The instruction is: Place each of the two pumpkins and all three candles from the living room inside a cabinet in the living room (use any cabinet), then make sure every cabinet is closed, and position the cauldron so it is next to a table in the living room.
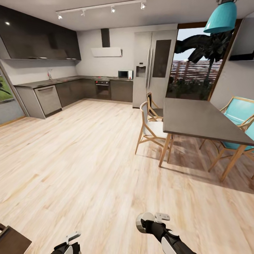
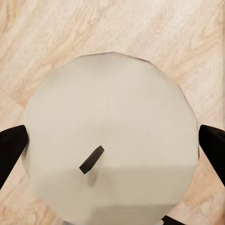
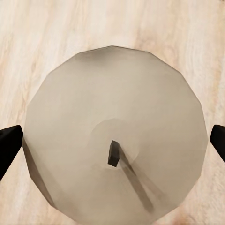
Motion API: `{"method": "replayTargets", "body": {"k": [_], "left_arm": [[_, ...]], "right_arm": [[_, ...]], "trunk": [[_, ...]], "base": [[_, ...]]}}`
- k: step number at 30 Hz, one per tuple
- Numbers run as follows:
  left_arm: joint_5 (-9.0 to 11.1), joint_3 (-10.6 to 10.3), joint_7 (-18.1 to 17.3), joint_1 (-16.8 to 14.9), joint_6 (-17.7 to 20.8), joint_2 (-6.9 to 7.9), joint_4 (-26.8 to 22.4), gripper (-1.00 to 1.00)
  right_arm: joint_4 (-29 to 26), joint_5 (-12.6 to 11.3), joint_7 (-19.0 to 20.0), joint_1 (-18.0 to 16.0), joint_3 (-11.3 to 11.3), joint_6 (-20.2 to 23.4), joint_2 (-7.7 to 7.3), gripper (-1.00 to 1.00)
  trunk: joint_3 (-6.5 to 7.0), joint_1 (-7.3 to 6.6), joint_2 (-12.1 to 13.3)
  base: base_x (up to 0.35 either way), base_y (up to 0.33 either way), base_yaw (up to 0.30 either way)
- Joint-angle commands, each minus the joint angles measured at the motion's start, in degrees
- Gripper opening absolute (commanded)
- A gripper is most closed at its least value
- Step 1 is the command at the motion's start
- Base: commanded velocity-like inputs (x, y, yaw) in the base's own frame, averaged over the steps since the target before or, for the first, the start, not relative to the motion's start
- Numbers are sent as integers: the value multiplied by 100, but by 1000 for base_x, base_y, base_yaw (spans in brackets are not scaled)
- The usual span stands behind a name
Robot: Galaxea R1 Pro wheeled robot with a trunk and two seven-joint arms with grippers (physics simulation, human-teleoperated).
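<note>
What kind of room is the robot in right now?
It looks like an open kitchen and dining area in a home. Dark counters with an oven run along the far wall, a tall fridge stands beside them, and a dining table with wooden chairs sits on the pale wood floor.

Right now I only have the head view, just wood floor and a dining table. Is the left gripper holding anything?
Observer: Yes. The left wrist view shows a candle, wick toward the camera, between the left gripper's dark fingers.
Operator: And the right gripper?
Observer: The same. A second candle sits between the right gripper's fingers, with floor behind it.
</note>
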Motion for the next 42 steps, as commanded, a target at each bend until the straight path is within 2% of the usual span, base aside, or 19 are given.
{"method": "replayTargets", "body": {"k": [1,12,18,42], "left_arm": [[30,-14,29,0,30,2,-15,-100],[39,-14,29,0,29,2,-15,-100],[39,-14,29,0,30,2,-15,-100],[88,-6,20,5,24,0,-15,-100]], "right_arm": [[-10,-36,-14,-4,16,18,-3,-100],[-10,-37,-14,-2,16,11,-3,-100],[-10,-34,-14,-2,16,9,-2,-100],[-10,-34,-8,-2,34,9,0,-100]], "trunk": [[-5,1,-3],[-4,1,-3],[10,1,-3],[77,1,-3]], "base": [[156,0,0],[213,-7,46],[176,-48,255],[3,-1,275]]}}
